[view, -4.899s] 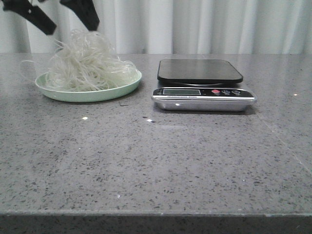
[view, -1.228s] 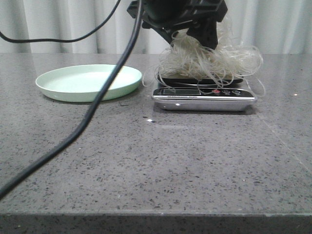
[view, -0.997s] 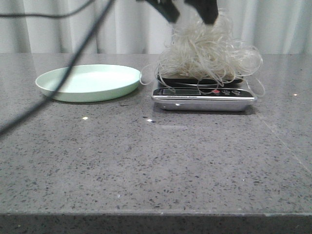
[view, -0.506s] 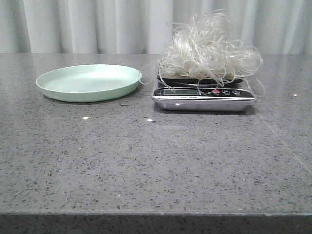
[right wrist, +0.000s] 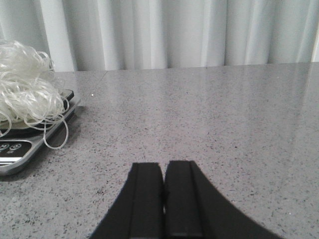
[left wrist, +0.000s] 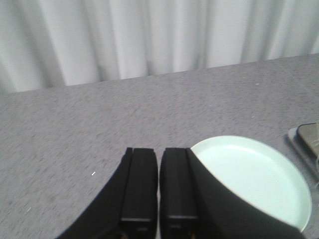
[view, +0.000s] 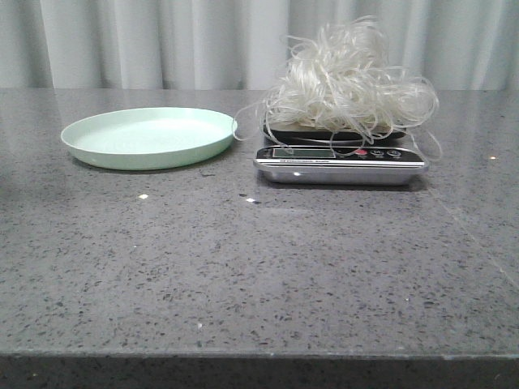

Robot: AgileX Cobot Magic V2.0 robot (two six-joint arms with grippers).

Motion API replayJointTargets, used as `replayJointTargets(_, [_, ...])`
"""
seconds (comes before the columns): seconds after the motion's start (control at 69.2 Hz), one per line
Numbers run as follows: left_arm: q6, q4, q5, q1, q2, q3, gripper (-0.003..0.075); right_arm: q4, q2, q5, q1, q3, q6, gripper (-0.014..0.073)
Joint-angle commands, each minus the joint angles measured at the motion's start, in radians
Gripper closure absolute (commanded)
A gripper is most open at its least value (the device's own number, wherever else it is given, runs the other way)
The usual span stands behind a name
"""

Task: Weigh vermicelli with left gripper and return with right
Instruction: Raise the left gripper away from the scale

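Observation:
The vermicelli (view: 350, 83), a fluffy whitish tangle, sits on the black platform of the kitchen scale (view: 339, 160), with loops hanging over its edges. It also shows in the right wrist view (right wrist: 25, 89) on the scale (right wrist: 15, 149). The pale green plate (view: 149, 136) lies bare to the scale's left, and shows in the left wrist view (left wrist: 254, 179). My left gripper (left wrist: 159, 152) is shut and holds nothing, above the table beside the plate. My right gripper (right wrist: 164, 166) is shut and holds nothing, off to the scale's right. Neither gripper shows in the front view.
The grey speckled table (view: 259, 267) runs to a front edge near the bottom of the front view. A white curtain (view: 203, 40) hangs behind the table.
My left gripper carried the vermicelli from the plate to the scale, let go, rose and left the front view with its cable. The vermicelli has stayed on the scale.

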Motion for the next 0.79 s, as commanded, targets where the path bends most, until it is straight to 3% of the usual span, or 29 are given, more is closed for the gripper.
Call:
replayJointTargets(0.0, [-0.006, 0.011, -0.134, 0.021, -0.104, 0.089, 0.0584, -0.002, -0.015, -0.100, -0.004, -0.009, -0.005, 0.0443])
replayJointTargets(0.347, [-0.006, 0.041, -0.347, 0.035, -0.435, 0.448, 0.0584, -0.002, -0.015, -0.103, -0.004, -0.009, -0.005, 0.0443])
replayJointTargets(0.78, [-0.006, 0.007, -0.448, 0.035, -0.526, 0.568, 0.0584, -0.002, -0.015, -0.167, -0.004, -0.037, -0.005, 0.0443])
